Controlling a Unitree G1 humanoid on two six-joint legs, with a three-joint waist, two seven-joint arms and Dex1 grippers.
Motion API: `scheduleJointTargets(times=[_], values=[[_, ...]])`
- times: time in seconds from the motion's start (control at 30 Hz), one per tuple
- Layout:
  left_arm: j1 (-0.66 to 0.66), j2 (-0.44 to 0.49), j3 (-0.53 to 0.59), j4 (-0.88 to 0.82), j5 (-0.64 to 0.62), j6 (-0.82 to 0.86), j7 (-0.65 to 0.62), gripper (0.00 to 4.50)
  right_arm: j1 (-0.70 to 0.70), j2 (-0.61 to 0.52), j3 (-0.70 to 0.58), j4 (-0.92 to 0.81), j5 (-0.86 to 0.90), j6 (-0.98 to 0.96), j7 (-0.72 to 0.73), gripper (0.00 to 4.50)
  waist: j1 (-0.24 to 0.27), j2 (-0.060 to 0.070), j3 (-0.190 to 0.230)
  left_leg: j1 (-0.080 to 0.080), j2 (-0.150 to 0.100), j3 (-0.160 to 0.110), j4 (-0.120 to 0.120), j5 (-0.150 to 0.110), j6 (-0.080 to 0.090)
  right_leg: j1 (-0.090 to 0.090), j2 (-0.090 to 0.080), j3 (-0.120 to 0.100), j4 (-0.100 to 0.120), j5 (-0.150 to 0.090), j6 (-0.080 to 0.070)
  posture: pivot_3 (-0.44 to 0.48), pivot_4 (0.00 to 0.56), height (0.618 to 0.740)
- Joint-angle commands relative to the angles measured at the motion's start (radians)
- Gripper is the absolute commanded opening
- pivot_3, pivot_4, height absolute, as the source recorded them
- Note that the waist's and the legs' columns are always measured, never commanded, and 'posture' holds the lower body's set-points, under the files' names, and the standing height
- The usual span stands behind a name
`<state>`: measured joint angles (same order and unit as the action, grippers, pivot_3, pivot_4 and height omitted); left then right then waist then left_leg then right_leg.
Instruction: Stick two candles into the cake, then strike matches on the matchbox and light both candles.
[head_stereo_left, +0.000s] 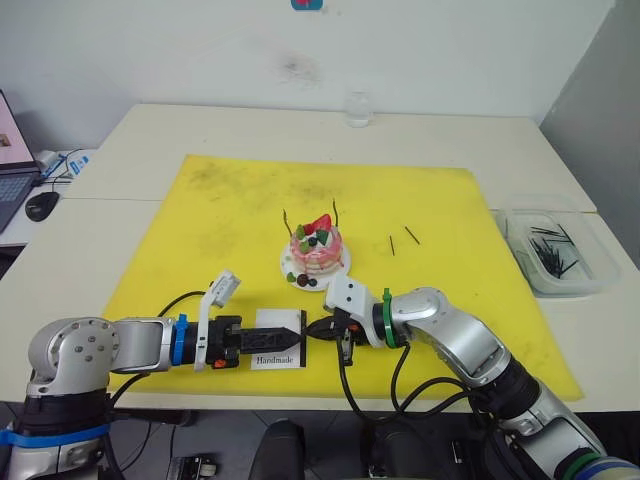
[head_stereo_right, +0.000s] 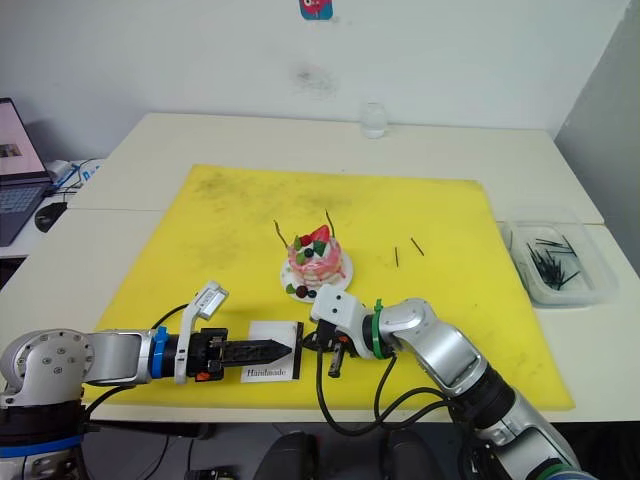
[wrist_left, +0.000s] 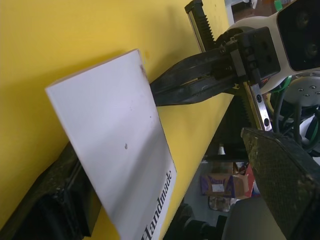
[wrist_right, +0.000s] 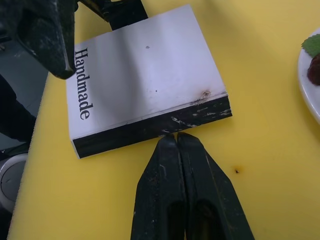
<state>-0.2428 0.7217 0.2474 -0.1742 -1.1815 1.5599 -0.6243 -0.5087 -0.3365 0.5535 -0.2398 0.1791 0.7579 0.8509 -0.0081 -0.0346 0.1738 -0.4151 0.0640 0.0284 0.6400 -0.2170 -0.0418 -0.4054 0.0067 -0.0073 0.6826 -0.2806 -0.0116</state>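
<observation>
A: What's the setting?

B: A pale table against a white wall, with a yellow mat spread over it. Take the cake as the landmark: it sits on its small white plate near the middle of the mat, with both candles standing in it, unlit.

A: And the matchbox?

B: The matchbox lies flat on the mat on the robot's side of the cake, close to the mat's front edge. The left gripper is open at its left. The right gripper comes in from the other side, its tips pressed together and touching the black striking strip.

A: Do the head views show that contact?

B: Not clearly. The right wrist view does: scuffed strip, tips against it. Whether a match sits between them, I can't tell. The left wrist view shows the box's white face tilted, lettering at the edge.

A: Anything else?

B: Two loose matches lie right of the cake, a clear tray of more sticks farther right, a glass beyond the cake, a laptop far left
</observation>
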Motion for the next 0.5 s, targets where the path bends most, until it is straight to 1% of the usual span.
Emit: scheduleJointTargets(times=[0.03, 0.1, 0.2, 0.43, 0.5], values=[[0.019, 0.017, -0.053, 0.011, 0.044, 0.005, -0.005, 4.5, -0.012, -0.003, -0.002, -0.026, 0.006, 0.006, 0.004, 0.02, 0.0, 0.0, 0.0, 0.0, 0.0, 0.0, 0.0, 0.0, 0.0, 0.0, 0.0, 0.0, 0.0, 0.0, 0.0, 0.0, 0.15, 0.74], [0.017, 0.01, -0.067, 0.012, 0.061, -0.004, 0.001, 4.5, -0.012, -0.002, -0.003, -0.025, 0.006, 0.007, 0.003, 0.02, 0.0, 0.0, 0.0, 0.0, 0.0, 0.0, 0.0, 0.0, 0.0, 0.0, 0.0, 0.0, 0.0, 0.0, 0.0, 0.0, 0.15, 0.74], [0.021, -0.003, -0.076, 0.008, 0.074, -0.013, 0.005, 3.92, -0.012, 0.0, -0.005, -0.023, 0.008, 0.012, 0.0, 0.0, 0.0, 0.0, 0.0, 0.0, 0.0, 0.0, 0.0, 0.0, 0.0, 0.0, 0.0, 0.0, 0.0, 0.0, 0.0, 0.0, 0.15, 0.74], [0.046, -0.018, -0.085, -0.004, 0.108, -0.032, 0.008, 1.64, -0.013, 0.011, -0.011, -0.017, 0.008, 0.017, -0.01, 0.0, 0.0, 0.0, 0.0, 0.0, 0.0, 0.0, 0.0, 0.0, 0.0, 0.0, 0.0, 0.0, 0.0, 0.0, 0.0, 0.0, 0.15, 0.74], [0.049, -0.021, -0.082, -0.004, 0.115, -0.038, 0.007, 1.06, -0.013, 0.017, -0.014, -0.015, 0.008, 0.019, -0.016, 0.0, 0.0, 0.0, 0.0, 0.0, 0.0, 0.0, -0.001, 0.0, 0.0, 0.0, 0.0, 0.0, -0.001, 0.0, 0.0, 0.0, 0.15, 0.74]])
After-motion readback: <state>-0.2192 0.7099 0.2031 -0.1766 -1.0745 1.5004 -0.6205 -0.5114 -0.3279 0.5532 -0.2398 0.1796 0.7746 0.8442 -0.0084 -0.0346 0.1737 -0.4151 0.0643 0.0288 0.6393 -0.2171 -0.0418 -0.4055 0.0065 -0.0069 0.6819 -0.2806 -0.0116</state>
